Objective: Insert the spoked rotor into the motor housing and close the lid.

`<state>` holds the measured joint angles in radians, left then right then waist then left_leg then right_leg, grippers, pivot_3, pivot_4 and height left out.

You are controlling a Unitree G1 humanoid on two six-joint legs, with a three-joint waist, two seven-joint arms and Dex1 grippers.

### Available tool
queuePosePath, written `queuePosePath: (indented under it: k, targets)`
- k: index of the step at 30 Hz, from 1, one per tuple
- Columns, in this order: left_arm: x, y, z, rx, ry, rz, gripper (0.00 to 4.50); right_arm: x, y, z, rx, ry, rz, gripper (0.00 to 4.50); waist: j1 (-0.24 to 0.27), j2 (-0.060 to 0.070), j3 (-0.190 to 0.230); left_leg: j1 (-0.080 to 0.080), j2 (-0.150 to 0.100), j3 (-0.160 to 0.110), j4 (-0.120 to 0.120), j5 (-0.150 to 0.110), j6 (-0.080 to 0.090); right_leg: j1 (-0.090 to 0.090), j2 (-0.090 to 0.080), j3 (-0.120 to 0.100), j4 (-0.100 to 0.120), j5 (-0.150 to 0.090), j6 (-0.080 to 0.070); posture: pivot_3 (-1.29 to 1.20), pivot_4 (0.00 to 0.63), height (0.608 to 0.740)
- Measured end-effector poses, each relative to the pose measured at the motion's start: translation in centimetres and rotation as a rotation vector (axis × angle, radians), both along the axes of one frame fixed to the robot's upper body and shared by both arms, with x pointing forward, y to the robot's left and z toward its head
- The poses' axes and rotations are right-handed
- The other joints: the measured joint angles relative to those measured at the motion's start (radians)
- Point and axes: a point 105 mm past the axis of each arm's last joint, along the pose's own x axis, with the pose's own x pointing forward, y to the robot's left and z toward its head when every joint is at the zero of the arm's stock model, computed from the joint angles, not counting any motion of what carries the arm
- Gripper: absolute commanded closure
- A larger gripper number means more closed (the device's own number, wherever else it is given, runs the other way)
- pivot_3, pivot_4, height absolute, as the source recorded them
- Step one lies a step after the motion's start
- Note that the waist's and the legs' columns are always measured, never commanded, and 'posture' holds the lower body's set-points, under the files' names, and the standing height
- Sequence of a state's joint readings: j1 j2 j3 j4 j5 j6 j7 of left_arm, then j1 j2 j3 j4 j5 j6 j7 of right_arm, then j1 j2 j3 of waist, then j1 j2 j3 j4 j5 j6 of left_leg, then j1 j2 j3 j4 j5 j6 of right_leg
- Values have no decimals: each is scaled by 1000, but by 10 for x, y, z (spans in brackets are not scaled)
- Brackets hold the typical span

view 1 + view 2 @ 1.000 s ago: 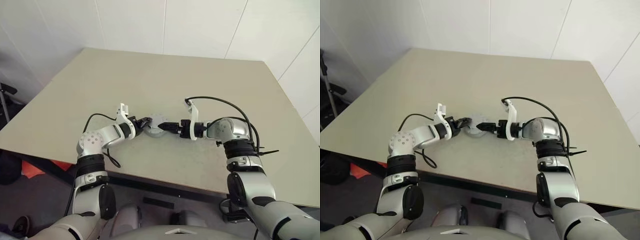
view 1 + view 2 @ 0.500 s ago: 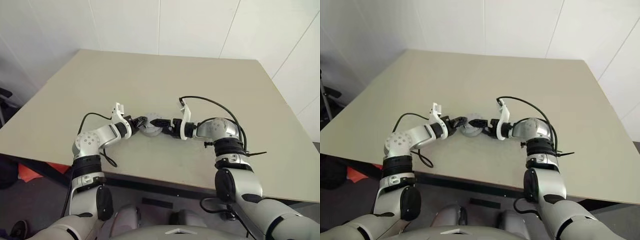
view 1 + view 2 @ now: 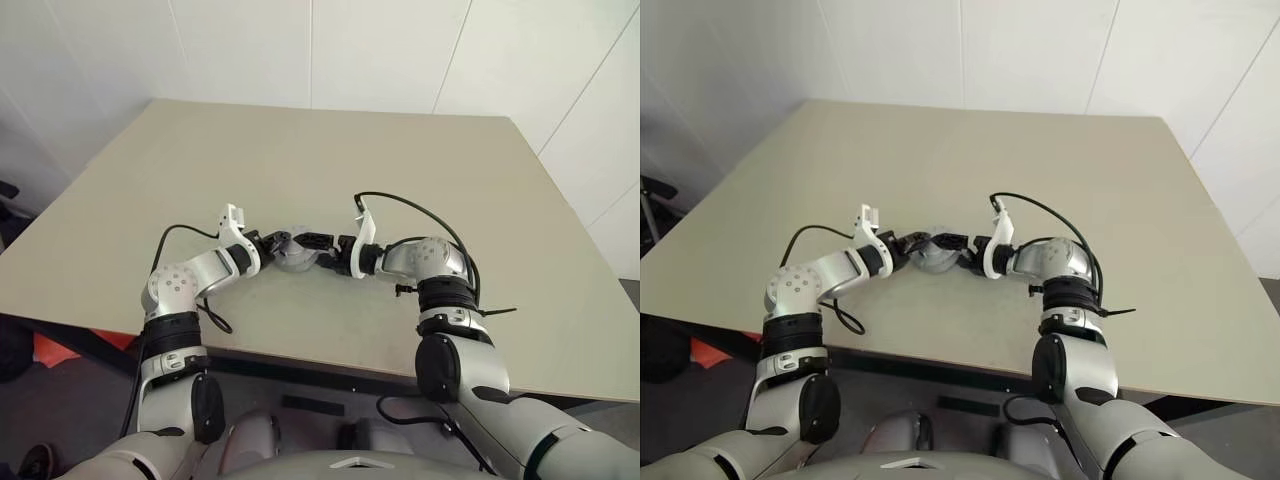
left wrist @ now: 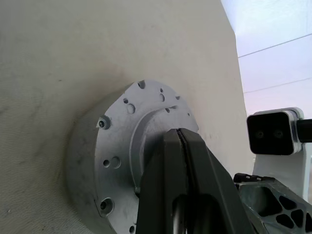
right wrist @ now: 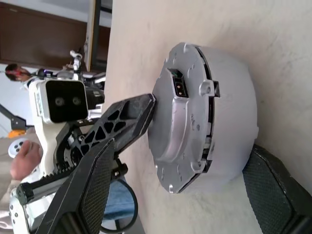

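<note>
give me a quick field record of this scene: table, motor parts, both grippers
table: beige top, bare apart from the motor assembly
motor housing: round grey body lying on the table between the two grippers
lid: flat grey disc resting on the housing, not fully seated, screw holes around its rim
left gripper: shut, fingertips pressed against the lid's raised centre
right gripper: open, one finger on each side of the housing
person: a hand beyond the table edge

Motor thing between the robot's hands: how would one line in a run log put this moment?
motor assembly: lid on but not fully closed, on table | left fingers: shut, against lid | right fingers: open, straddling assembly
</note>
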<state>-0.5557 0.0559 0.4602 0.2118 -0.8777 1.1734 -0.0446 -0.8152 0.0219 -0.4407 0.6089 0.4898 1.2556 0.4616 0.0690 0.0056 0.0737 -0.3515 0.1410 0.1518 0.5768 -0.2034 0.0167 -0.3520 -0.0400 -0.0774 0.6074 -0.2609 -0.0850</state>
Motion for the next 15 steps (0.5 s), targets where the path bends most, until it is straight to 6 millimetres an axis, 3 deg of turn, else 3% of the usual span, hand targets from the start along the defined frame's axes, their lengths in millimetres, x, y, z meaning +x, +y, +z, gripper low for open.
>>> queuePosePath:
  k: [7,15]
  targets:
    - [3,6,4,10,-20,17,4500,5,4,10,9,-25,-4,22,0,0,0,-1,0,0,-2,0,0,-2,0,0,0,-1,-2,0,0,740]
    - [3,7,4,11,-25,20,4500,-2,19,8,-13,-21,57,22,5,0,0,-2,0,0,-1,0,0,-1,0,-1,0,-1,-2,0,0,740]
